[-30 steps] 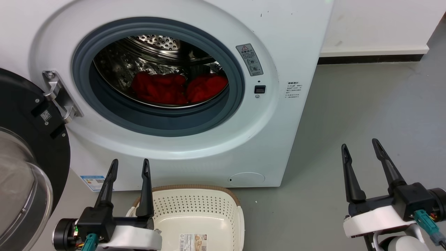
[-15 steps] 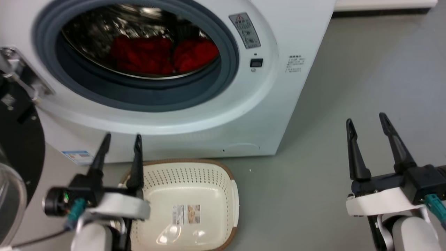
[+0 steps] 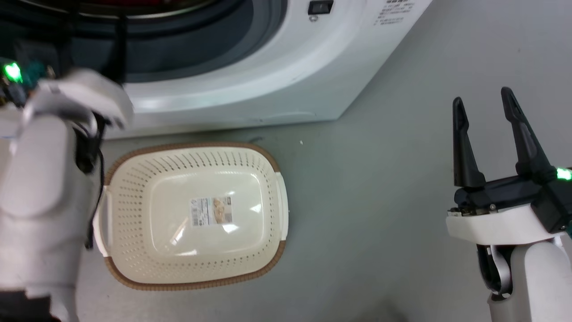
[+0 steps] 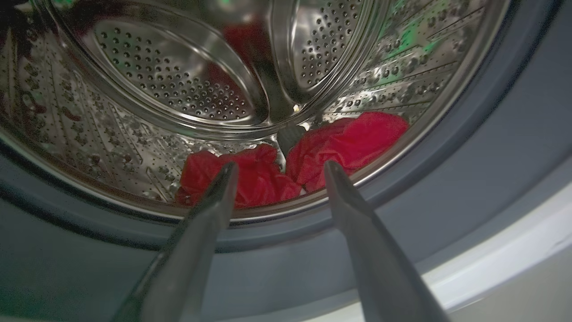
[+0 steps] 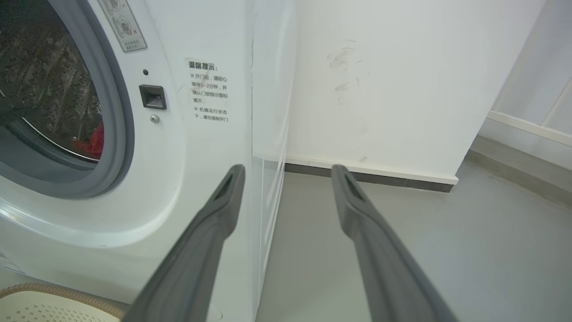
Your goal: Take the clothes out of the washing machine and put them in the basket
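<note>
Clothes [image 4: 348, 143], two red garments, lie low in the washing machine's [image 3: 268, 80] steel drum [image 4: 178, 89]. Left claw [image 4: 280, 164], wide open and empty, points at them. Right claw [image 3: 482, 95], equally open and empty, hovers above the floor [image 3: 380, 179], well right of the basket [image 3: 192, 147].

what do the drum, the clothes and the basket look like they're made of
The drum looks like polished steel: mirror-bright, punched with holes. The clothes seem soft red fabric, crumpled in folds. The basket looks like glossy cream plastic, perforated, with a brown woven-look rim.
</note>
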